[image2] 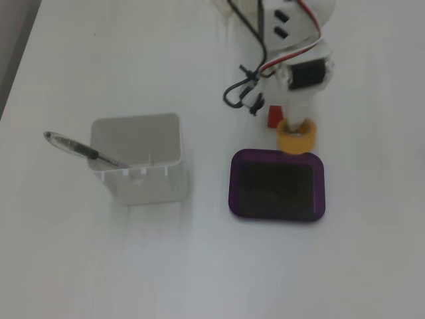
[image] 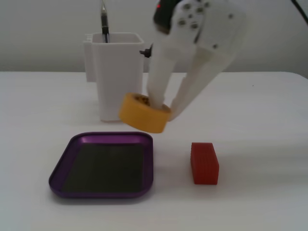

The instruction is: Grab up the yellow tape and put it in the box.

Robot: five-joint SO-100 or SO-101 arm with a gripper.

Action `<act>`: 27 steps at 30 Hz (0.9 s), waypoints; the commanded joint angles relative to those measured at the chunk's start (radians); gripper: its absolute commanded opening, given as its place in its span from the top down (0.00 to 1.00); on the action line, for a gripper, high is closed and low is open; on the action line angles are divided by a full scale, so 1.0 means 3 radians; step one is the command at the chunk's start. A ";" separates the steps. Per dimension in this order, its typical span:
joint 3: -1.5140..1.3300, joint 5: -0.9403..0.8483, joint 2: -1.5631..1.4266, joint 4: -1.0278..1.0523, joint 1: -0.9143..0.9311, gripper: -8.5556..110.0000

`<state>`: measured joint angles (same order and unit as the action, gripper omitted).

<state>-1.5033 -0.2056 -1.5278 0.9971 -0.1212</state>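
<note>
The yellow tape (image: 143, 113) hangs tilted in the air, with my white gripper (image: 165, 108) shut on its wall, one finger inside the core and one outside. In a fixed view from the front it floats just above the far right corner of the box (image: 74, 143), a shallow purple tray with a dark bottom. Seen from above in the other fixed view, the tape (image2: 297, 136) overlaps the top edge of the box (image2: 234, 183), held there by the gripper (image2: 298, 128).
A tall white container (image: 119, 77) with a pen (image: 104, 20) stands behind the box. A red block (image: 204, 162) lies to the right of the box; from above the red block (image2: 273, 117) is mostly hidden by the arm.
</note>
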 commanded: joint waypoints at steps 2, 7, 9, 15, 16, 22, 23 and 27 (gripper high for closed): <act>0.0573 0.0010 0.0394 -0.0005 0.0179 0.93; 0.0762 -0.0005 0.0741 0.0015 0.0220 0.93; 0.0752 -0.0010 0.0793 0.0010 0.0199 0.93; 0.0741 -0.0005 0.0833 -0.0118 0.0240 0.93; 0.0736 -0.0010 0.0833 -0.0118 0.0240 0.93; 0.0736 -0.0010 0.0833 -0.0164 0.0245 0.93; 0.0736 -0.0010 0.0833 -0.0169 0.0245 0.93; 0.0731 -0.0005 0.0833 -0.0169 0.0245 0.93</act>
<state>-1.3146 -0.2056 -1.2640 0.9587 -0.0522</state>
